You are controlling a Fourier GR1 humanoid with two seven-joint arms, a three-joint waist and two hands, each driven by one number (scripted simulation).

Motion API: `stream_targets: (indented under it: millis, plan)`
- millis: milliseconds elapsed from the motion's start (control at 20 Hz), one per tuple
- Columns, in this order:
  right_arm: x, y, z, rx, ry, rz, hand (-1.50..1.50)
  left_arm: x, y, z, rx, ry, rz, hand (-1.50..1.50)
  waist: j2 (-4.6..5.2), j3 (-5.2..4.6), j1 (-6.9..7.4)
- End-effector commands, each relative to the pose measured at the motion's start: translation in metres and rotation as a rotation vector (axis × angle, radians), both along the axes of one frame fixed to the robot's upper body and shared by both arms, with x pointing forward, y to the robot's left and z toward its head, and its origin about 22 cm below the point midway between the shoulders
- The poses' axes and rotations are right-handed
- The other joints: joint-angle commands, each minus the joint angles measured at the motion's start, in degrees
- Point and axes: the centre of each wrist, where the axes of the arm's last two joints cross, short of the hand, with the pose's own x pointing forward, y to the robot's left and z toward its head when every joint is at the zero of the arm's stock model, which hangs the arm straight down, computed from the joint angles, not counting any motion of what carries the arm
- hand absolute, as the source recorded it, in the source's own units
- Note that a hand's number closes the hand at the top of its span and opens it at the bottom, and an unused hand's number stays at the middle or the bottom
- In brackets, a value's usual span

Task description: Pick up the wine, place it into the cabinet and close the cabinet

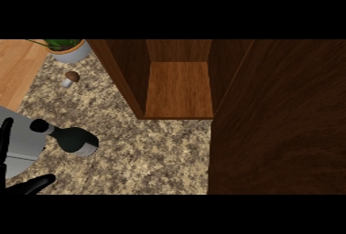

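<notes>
In the head view, the wine [73, 138] is on the speckled tabletop [148, 155] at the left, well apart from the cabinet [179, 91]. It is a dark green bottle with a black cap and a pale label low on its body. The cap end points up and to the left, and it overlaps the edge of a grey object on the tabletop in this view; whether the two touch cannot be told. The left hand [32, 184] shows at the left edge. One black finger is upright in front of the grey object and another part juts to the right near the lower corner. The fingers look straight and spread, curled round nothing, and the bottle lies to the right, beyond their tips, without being gripped. The right hand does not show. The cabinet stands open at the top centre, its lighter wooden shelf bare. A broad dark panel [277, 128] fills the right side from top to bottom. A small brown mushroom [70, 77] sits on the tabletop near the cabinet's left wall. Behind the mushroom is a pale pot [73, 52] with green leaves, and next to it is a strip of light wood [17, 68].
</notes>
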Motion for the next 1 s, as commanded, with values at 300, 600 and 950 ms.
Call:
stream_targets:
  millis: [300,600,950]
  plan:
    - [-0.034,0.004,0.019,0.031,-0.055,0.068,-1.50,0.010,0.011,-0.067,-0.016,0.048,0.008,-1.50,0.00,0.00,-0.07]
    - [-0.029,0.003,0.030,0.045,-0.061,0.046,-1.50,0.024,0.029,-0.086,0.006,0.029,0.076,-1.50,0.04,-0.02,-0.07]
    - [-0.034,0.001,0.025,0.021,-0.041,0.068,-1.50,0.018,0.053,-0.112,-0.004,0.053,0.058,-1.50,0.03,0.00,-0.09]
